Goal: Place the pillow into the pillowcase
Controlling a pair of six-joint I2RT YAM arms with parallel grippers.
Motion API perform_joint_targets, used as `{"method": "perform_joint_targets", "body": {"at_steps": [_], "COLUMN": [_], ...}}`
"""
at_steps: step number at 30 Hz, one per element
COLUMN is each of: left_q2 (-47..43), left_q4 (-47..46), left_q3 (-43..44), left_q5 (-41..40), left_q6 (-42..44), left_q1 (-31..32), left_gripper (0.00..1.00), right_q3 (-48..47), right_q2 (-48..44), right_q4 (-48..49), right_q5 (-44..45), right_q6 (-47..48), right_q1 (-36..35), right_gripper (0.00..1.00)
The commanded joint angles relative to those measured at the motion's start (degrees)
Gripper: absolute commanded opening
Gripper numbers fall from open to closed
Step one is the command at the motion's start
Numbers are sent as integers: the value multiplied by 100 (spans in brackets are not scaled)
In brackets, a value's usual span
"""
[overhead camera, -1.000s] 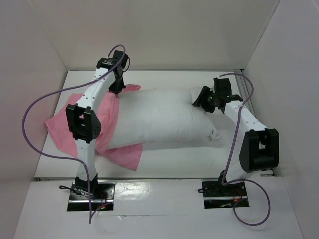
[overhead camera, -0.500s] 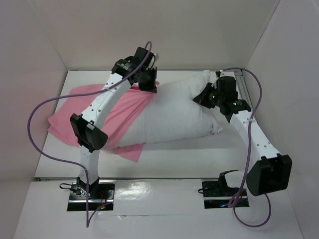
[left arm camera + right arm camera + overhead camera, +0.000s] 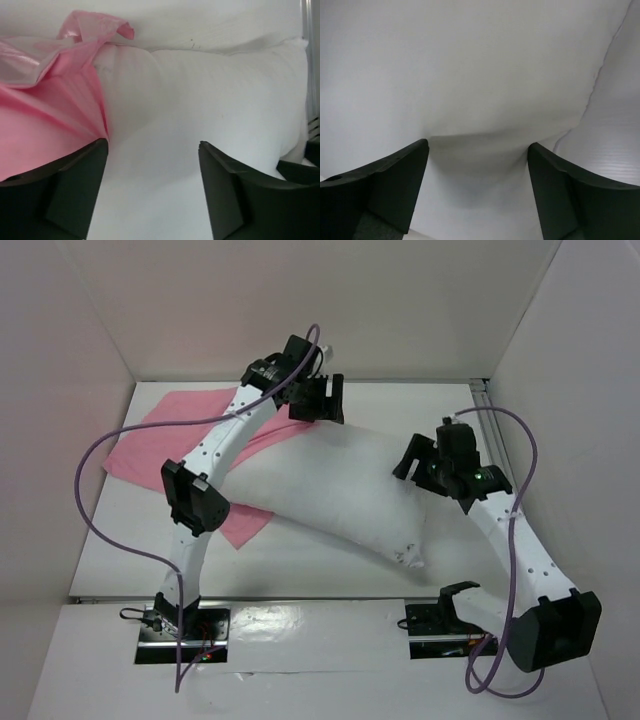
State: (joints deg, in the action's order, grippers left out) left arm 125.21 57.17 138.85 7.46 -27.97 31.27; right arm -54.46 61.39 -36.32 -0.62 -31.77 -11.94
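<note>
Left gripper (image 3: 152, 145): gaping wide over pillow (image 3: 340, 480), holding nothing.
Right gripper (image 3: 477, 145): gaping wide too.
Risk: pillowcase (image 3: 150, 440), upper left, slipping off the unheld pillow.

Plump white pillow (image 3: 340, 490) lies diagonally, its far-left end overlapping the flat, shiny pink pillowcase (image 3: 160, 455).

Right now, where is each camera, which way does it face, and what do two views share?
Top external: above, behind left arm and right arm, looking down at pillow and pillowcase.
Left wrist: on left arm, faces pillow, pillowcase past open left gripper.
Right wrist: on right arm, faces pillow past open right gripper.
Shared: top and left wrist show pillowcase.
</note>
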Motion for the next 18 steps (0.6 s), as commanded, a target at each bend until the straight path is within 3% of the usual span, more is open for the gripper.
{"method": "perform_joint_targets", "body": {"at_steps": [1, 3, 5, 8, 10, 12, 14, 18], "left_q2": [-1406, -2006, -2973, -4200, -4801, -5538, -5953, -6499], "left_q4": [74, 128, 198, 198, 15, -327, -705, -1479], "left_q3": [-59, -593, -1190, -2762, -4203, -5596, -6497, -8081], "left_q5": [-357, -1093, -1448, -2011, -1899, -1435, -1291, -790], "left_q6": [238, 239, -15, -601, -990, -1526, -1938, -2467], "left_q1": [134, -41, -462, -1120, -1481, -1921, -2141, -2484], "left_gripper": [92, 95, 90, 78, 75, 76, 79, 83], "right_q3": [-1056, -1783, -2251, -2999, -3333, -3475, -3650, -3853], "right_q2": [39, 198, 486, 934, 1208, 1717, 2130, 3236], "right_q4": [-269, -560, -683, -763, -693, -623, -570, -307], "right_q5": [315, 746, 975, 1283, 1424, 1853, 2345, 2998], "right_q6": [767, 1092, 1506, 1823, 1876, 2016, 2183, 2622], "right_q1": [-177, -229, -448, -1106, -1703, -2809, -3966, -5159], "right_gripper": [89, 100, 100, 100, 100, 100, 100, 100]}}
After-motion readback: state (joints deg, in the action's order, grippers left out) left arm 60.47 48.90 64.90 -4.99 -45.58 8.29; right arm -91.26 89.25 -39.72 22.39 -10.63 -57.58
